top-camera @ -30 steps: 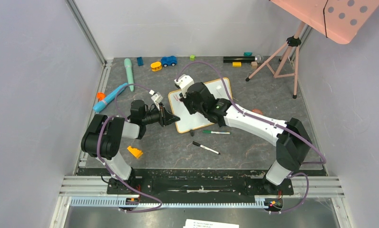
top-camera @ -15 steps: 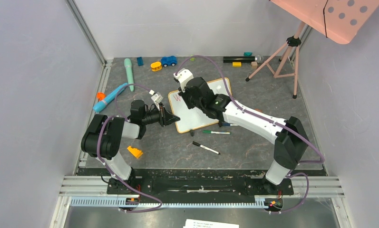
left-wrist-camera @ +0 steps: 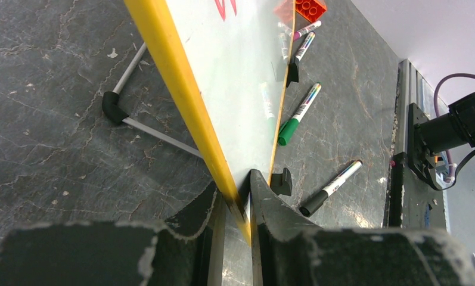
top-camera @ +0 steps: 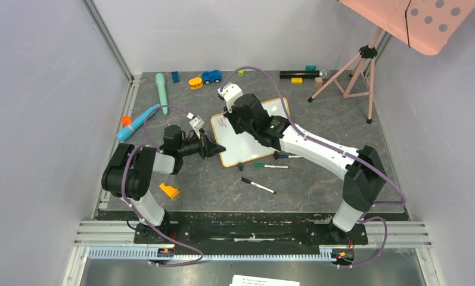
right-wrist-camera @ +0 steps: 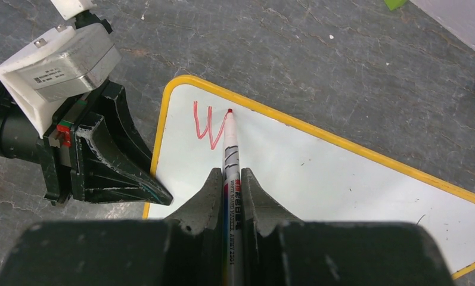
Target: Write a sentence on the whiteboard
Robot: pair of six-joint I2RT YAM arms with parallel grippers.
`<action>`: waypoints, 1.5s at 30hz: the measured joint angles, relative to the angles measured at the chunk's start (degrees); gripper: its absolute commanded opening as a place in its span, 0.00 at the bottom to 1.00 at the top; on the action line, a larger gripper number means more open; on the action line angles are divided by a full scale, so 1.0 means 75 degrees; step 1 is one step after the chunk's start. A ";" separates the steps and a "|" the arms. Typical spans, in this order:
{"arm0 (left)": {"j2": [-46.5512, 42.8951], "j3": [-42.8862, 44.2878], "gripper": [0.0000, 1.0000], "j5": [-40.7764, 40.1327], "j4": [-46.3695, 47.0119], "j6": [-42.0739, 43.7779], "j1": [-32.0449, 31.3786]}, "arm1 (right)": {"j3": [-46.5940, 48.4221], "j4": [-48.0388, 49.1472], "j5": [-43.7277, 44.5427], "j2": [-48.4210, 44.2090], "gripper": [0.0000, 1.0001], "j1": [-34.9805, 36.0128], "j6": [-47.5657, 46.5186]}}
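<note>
Up and back went the right arm over the last second, so more of the board shows now, and the small red mark has grown into a W. The right fingers (right-wrist-camera: 211, 196) are squeezed tight on a red pen (right-wrist-camera: 230, 158). The pen sticks straight out past them. Its red tip is on the board (right-wrist-camera: 318, 167), at the top of the last stroke of the W (right-wrist-camera: 207, 128). The W sits in the far left corner of the board, just ahead of these fingers and close to the yellow rim.

The left fingers (left-wrist-camera: 264, 205) are pinched on the board's left rim, close to its near corner, one finger on each side. The white face runs away from them, tipped up off the worktop (left-wrist-camera: 56, 149) on a thin grey leg (left-wrist-camera: 157, 137). From above, the board (top-camera: 239, 149) lies in the middle of the worktop between the two arms, with the left fingers (top-camera: 214, 149) at its left edge.

Three loose pens lie just by the board's near edge: a blue pen (top-camera: 285, 156), a green pen (top-camera: 270, 165), and a black pen (top-camera: 258, 185) a bit nearer the arms.
</note>
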 measured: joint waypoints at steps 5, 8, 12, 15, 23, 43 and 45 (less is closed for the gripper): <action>0.0000 0.0000 0.09 0.0023 0.0017 0.0000 0.0000 | -0.0213 0.0032 -0.0213 -0.0219 0.00 -0.0061 0.0015; 0.0000 0.0000 0.09 0.0026 0.0020 0.0000 -0.0003 | -0.0490 0.0029 -0.0347 -0.0533 0.00 -0.0076 0.0055; 0.0000 0.0000 0.09 0.0032 0.0023 0.0000 -0.0003 | -0.0828 0.0070 -0.0425 -0.0901 0.00 -0.0082 0.0076; 0.0000 0.0000 0.09 0.0041 0.0026 0.0000 -0.0003 | -0.1113 0.0157 -0.0440 -0.1105 0.00 -0.0082 0.0181; 0.0000 0.0000 0.09 0.0070 0.0029 0.0000 -0.0003 | -0.1177 0.0169 -0.0423 -0.1110 0.00 -0.0079 0.0347; 0.0000 0.0000 0.09 0.0076 0.0032 0.0000 0.0000 | -0.0766 -0.0090 -0.0204 -0.0592 0.00 -0.0082 0.0341; 0.0000 0.0000 0.09 0.0076 0.0029 0.0000 0.0000 | -0.0766 -0.0087 -0.0163 -0.0592 0.00 -0.0079 0.0338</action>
